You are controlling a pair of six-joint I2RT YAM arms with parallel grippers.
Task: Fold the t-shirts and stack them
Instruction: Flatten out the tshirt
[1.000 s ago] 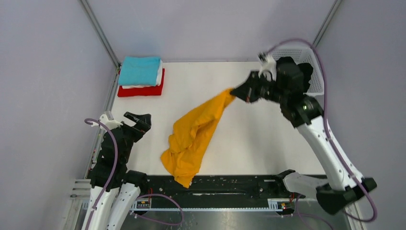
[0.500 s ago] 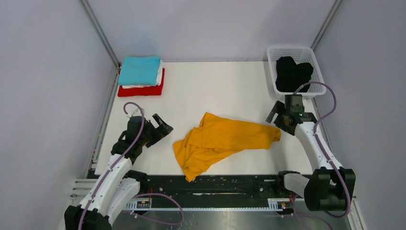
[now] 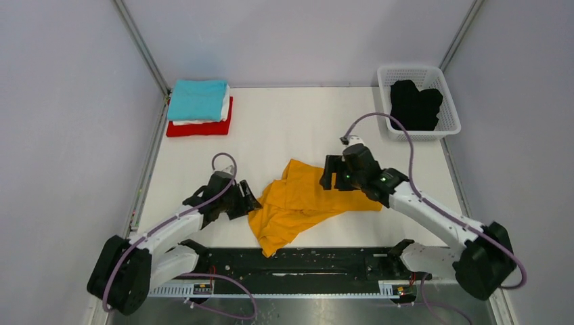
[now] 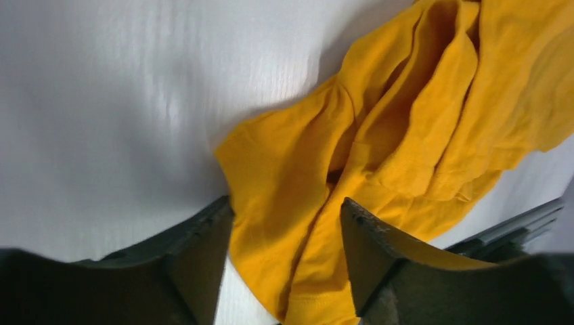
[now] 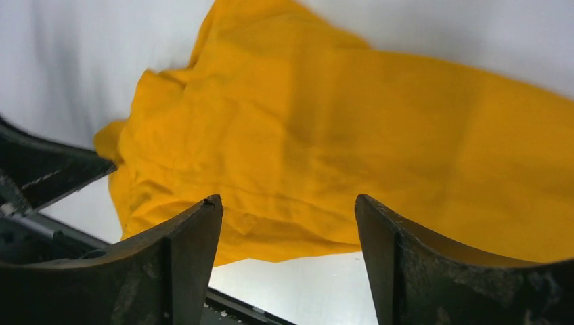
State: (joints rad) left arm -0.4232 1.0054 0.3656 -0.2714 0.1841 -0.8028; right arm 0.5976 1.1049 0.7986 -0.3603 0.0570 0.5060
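Note:
The orange-yellow t-shirt (image 3: pixel 304 203) lies crumpled on the white table, near the front middle. My left gripper (image 3: pixel 247 202) is open at its left edge; in the left wrist view the cloth (image 4: pixel 379 135) lies between and beyond the spread fingers (image 4: pixel 196 250). My right gripper (image 3: pixel 329 180) is open over the shirt's upper right part; the right wrist view shows the shirt (image 5: pixel 352 135) below open, empty jaws. A folded stack with the teal shirt (image 3: pixel 197 99) on top, white (image 3: pixel 225 103) in the middle and red (image 3: pixel 200 127) beneath sits at the back left. A black shirt (image 3: pixel 414 103) lies in the basket.
The white mesh basket (image 3: pixel 388 72) stands at the back right corner. A black rail (image 3: pixel 318 261) runs along the table's near edge, just in front of the shirt. Grey walls close the left, right and back sides.
The right gripper let go of the shirt, which dropped flat onto the table. Both arms then moved in toward the shirt, the left to its left edge, the right over its right part.

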